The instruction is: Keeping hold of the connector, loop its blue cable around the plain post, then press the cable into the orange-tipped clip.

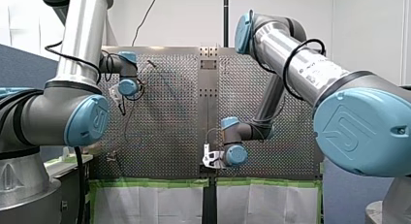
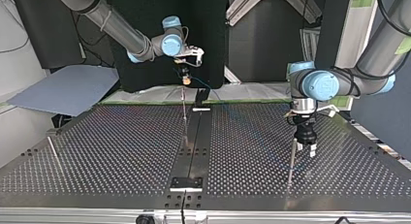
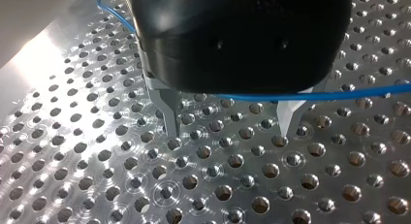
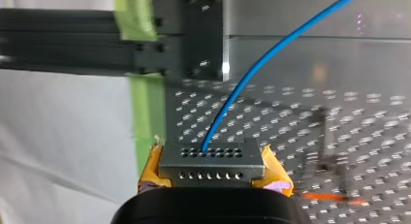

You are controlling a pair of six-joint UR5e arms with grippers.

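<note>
My right gripper (image 4: 213, 173) has its yellow pads shut on a small grey connector (image 4: 212, 161) with rows of holes. A blue cable (image 4: 257, 73) leaves the connector's top and runs away over the perforated plate. An orange-tipped piece (image 4: 329, 197) shows blurred beside that gripper. In the top view my right gripper (image 2: 185, 78) hangs over the table's far edge. My left gripper (image 2: 306, 150) stands right beside a thin plain post (image 2: 292, 158). Its metal fingers (image 3: 169, 120) are open just above the plate, and the blue cable (image 3: 310, 95) runs across their roots.
A grey metal strip runs down the table's middle, with a slim upright rod (image 2: 184, 115) just beside it. Another thin rod (image 2: 54, 153) stands at the top view's left. Green tape and white sheeting (image 1: 155, 185) line the table's edge.
</note>
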